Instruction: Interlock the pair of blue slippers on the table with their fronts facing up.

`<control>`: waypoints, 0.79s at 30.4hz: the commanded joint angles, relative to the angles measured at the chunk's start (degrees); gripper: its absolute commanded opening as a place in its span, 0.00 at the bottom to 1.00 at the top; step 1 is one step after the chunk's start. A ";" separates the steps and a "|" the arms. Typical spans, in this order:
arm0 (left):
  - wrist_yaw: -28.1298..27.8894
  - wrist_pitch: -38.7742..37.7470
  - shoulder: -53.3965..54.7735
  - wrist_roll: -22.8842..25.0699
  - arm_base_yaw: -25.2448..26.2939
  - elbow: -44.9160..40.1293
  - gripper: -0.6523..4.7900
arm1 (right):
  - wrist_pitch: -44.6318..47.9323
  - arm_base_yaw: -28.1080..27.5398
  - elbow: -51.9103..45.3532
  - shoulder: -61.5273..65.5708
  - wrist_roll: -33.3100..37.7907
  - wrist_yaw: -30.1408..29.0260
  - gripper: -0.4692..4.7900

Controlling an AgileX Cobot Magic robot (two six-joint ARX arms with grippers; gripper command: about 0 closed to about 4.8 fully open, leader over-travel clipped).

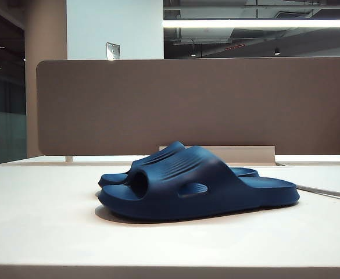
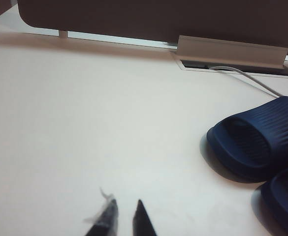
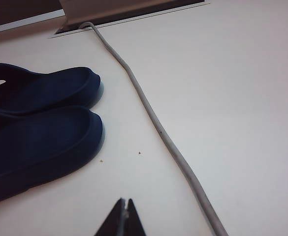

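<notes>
Left gripper (image 2: 125, 219): low over bare table (image 1: 42, 221), left of the slippers, well apart from them; fingertips nearly pressed together, a thin gap between, pinching nothing.
Slippers (image 1: 199, 183): side by side, soles down, about mid-table, nearer the far edge than the near one in the wrist views; touching or almost touching along their inner sides.
Long axis: runs left to right across the table, parallel to the far edge; open toes toward the left, heels toward the right.
Cable (image 3: 153, 118): right of the heels, near but apart.
Right gripper (image 3: 125, 216): low over the table, right of the heels; fingertips pressed together, empty.
Step advice: probably approach; spread both before reaching; take one slipper by its strap; keep clear of the cable.
</notes>
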 commanded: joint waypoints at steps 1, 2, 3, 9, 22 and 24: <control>0.31 0.72 0.04 -1.33 0.09 0.11 0.21 | 0.72 0.04 0.07 -0.04 -0.11 -0.17 0.09; 0.31 0.72 0.04 -1.86 0.09 0.11 0.21 | 0.72 0.04 0.09 -0.04 -0.11 -0.17 0.09; 0.31 0.72 0.04 -2.67 0.09 0.11 0.21 | 0.72 0.04 0.09 -0.04 -0.11 -0.17 0.09; 0.28 0.68 0.04 -2.64 0.09 0.11 0.21 | 0.72 0.02 0.09 -0.02 -0.11 -0.17 0.09; 6.45 1.66 0.04 -38.82 0.09 0.17 0.21 | 0.94 0.04 0.07 -0.04 -0.11 -0.17 0.09; 8.96 2.62 0.04 -40.74 0.07 0.20 0.21 | 1.14 0.04 0.09 -0.04 0.02 -0.17 0.09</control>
